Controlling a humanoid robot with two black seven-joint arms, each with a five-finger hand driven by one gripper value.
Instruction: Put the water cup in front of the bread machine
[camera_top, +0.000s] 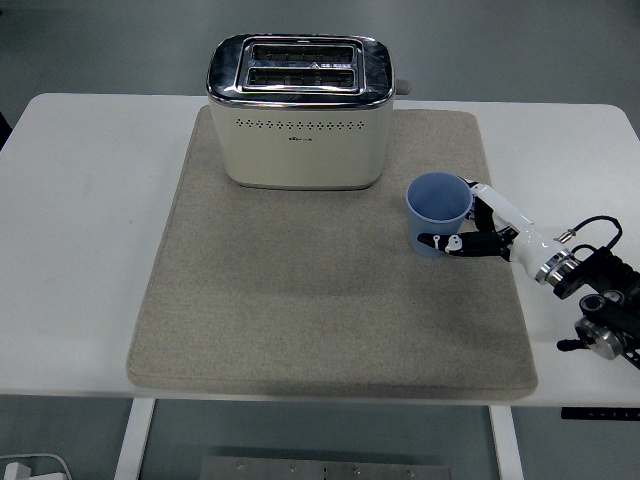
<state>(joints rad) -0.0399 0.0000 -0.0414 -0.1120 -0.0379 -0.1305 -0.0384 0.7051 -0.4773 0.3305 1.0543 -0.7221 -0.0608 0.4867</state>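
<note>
The blue water cup (438, 214) is held upright by the right hand (478, 230), whose fingers are wrapped around its right side. The cup is seen on the grey mat (330, 300), to the right of and just in front of the bread machine (300, 112), on the white counter (80, 250).

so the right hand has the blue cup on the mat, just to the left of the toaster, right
Not quite. The right hand does hold the blue cup on the mat, but the head view shows the cup to the right of the toaster and a little nearer the table's front edge, not to its left.
</note>
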